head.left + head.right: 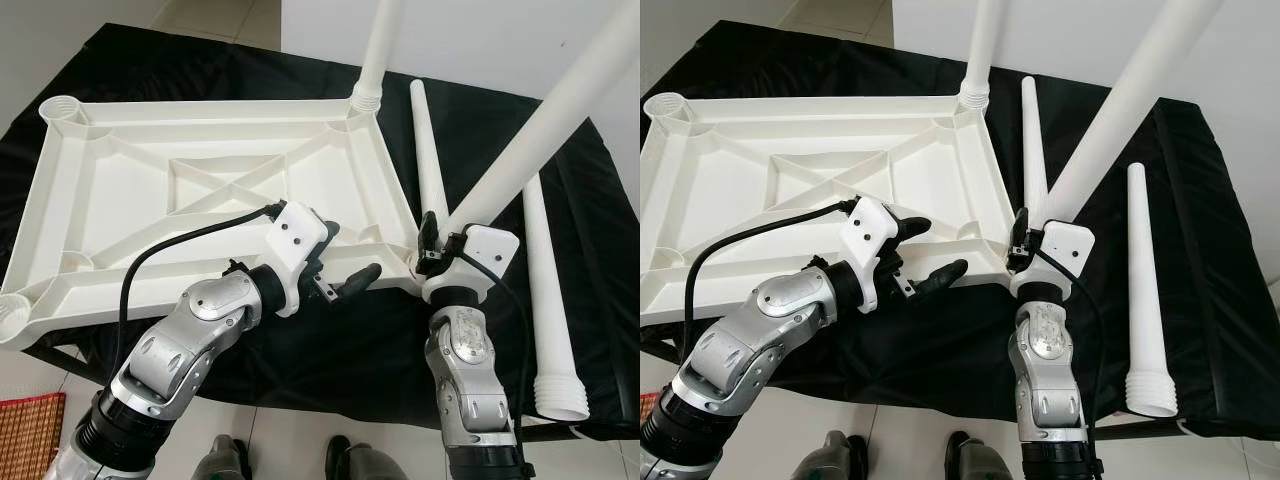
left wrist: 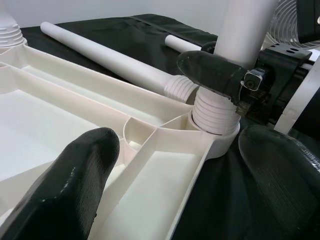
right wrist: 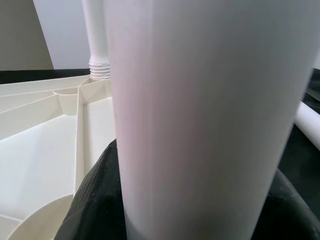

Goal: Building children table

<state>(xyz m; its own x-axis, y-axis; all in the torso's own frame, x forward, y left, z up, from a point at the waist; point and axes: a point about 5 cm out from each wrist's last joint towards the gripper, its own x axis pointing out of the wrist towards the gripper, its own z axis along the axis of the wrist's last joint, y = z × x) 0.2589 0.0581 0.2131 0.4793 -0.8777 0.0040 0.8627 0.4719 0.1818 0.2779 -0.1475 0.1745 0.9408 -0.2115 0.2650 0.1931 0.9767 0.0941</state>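
White leg [image 1: 540, 130] clamped by right gripper [image 1: 432, 250].

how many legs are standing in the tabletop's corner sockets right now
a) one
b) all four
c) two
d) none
c: a far-corner leg stands in its socket and the right gripper clamps a second leg at the near corner of the tabletop; two loose legs lie on the black cloth.

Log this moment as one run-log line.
right gripper: shut on table leg at corner socket | left gripper: open beside tabletop | loose legs: on black cloth
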